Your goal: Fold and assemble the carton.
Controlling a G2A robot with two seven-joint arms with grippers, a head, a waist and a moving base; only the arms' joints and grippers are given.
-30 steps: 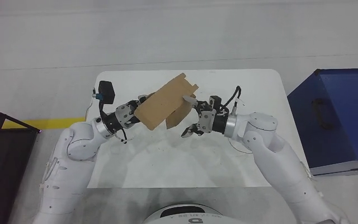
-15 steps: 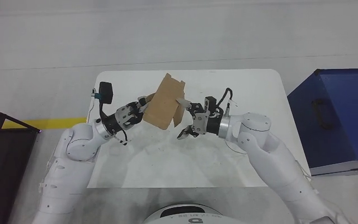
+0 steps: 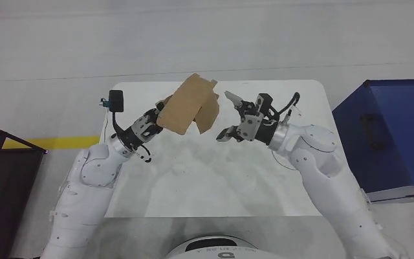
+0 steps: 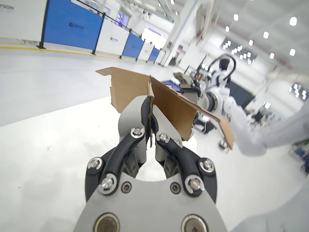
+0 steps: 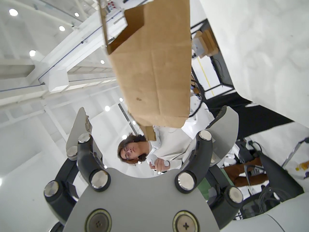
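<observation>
Hanging above the white desk [image 3: 194, 188] at the top view's upper centre, the brown corrugated cardboard carton [image 3: 184, 111] looks only partly opened, nothing folded shut, assembly mostly ahead. Left jaws clench its edge; right jaws gape empty just beside it.

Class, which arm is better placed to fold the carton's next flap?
Probably right. The right jaws stand open and empty beside the carton; the left jaws are shut on its edge, holding it up.
</observation>
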